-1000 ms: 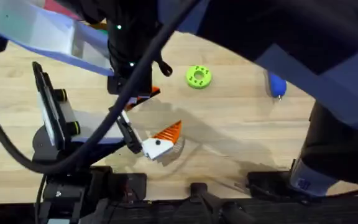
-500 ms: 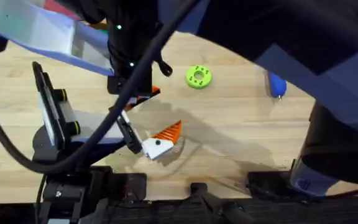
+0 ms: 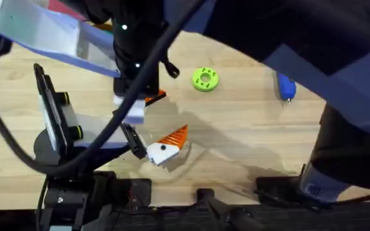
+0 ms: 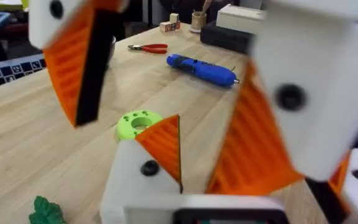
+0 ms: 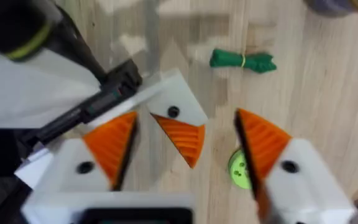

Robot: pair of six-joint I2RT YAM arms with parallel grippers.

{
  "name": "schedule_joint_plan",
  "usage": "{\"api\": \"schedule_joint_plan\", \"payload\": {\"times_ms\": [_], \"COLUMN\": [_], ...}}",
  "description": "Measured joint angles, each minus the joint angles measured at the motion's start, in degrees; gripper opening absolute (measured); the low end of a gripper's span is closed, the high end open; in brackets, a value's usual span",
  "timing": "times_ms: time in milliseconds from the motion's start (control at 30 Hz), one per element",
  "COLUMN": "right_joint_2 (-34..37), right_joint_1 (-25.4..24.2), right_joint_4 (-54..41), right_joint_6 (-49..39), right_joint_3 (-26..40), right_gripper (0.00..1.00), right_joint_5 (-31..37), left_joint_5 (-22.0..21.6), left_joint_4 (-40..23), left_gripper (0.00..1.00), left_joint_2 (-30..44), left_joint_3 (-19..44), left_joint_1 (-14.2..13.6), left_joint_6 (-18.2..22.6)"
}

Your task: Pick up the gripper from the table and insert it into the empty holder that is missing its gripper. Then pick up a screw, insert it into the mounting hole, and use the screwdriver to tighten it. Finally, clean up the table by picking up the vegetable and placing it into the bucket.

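**Pincers spread over the fixture**

Wooden desk [image 3: 249, 141] carries the fixture: gripper [image 3: 173, 136] seated on its white holder [image 3: 162, 151]. Both my pincers, left [image 4: 166, 93] and right [image 5: 188, 140], hang open astride it, probably aligning. Screwdriver [image 3: 286, 88] lies well apart.

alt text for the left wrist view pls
Two white fingers with orange ribbed pads frame a white finger base with an orange wedge tip on a wooden table. Beyond lie a green round disc, a blue pen-shaped screwdriver and red-handled pliers.
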Motion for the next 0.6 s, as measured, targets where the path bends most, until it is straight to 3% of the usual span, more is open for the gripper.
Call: {"api": "schedule_joint_plan", "payload": {"times_ms": [33,100,367,600], "right_joint_2": [-0.01,-0.04,-0.96,-6.43], "right_joint_1": [-0.12,-0.35,-0.36,-2.56], "right_joint_4": [-0.50,-0.79,-0.95,-2.45], "right_joint_6": [0.10,0.47,2.63,7.68], "right_joint_3": [0.02,0.02,0.02,0.02], "right_gripper": [0.938,0.986,0.991,0.991], "right_joint_5": [0.31,0.41,0.53,-0.11], "left_joint_5": [0.01,0.04,0.04,0.06], "left_joint_4": [0.00,0.00,0.02,0.02], "left_gripper": [0.986,0.985,0.985,0.985], "left_joint_2": [0.00,0.00,0.00,0.00], "left_joint_3": [0.00,0.00,0.00,0.00], "left_joint_1": [0.00,0.00,0.00,0.00], "left_joint_6": [0.10,0.21,0.41,0.41]}}
